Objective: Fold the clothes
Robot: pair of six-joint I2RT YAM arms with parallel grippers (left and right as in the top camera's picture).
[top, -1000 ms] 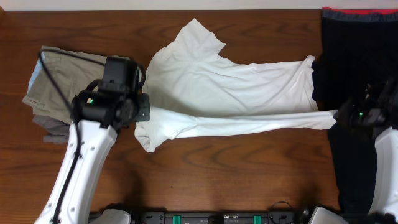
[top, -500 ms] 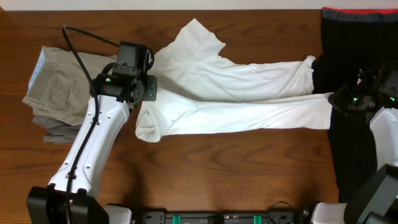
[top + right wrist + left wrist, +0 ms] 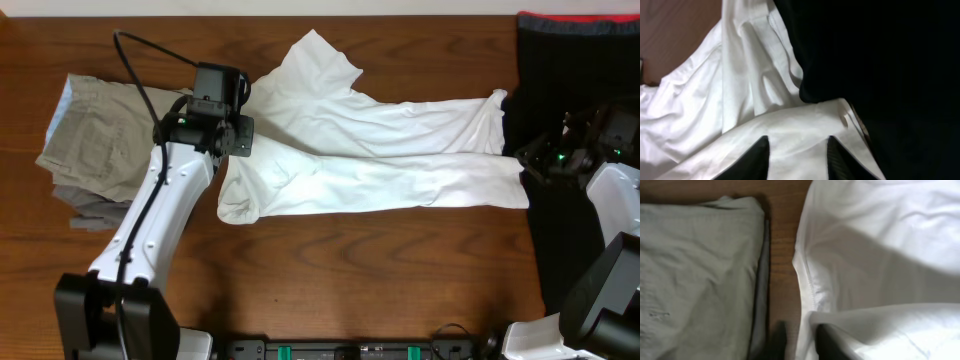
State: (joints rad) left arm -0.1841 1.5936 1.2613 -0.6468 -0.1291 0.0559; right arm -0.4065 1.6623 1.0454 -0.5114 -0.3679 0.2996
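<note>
Progress on the fold: over the last second I've carried the near edge of the white T-shirt (image 3: 380,150) farther across its body at mid-bench (image 3: 350,270), left tool (image 3: 243,135) opening at its left hem, right tool (image 3: 522,160) straddling the right end, grip impossible to tell.
</note>
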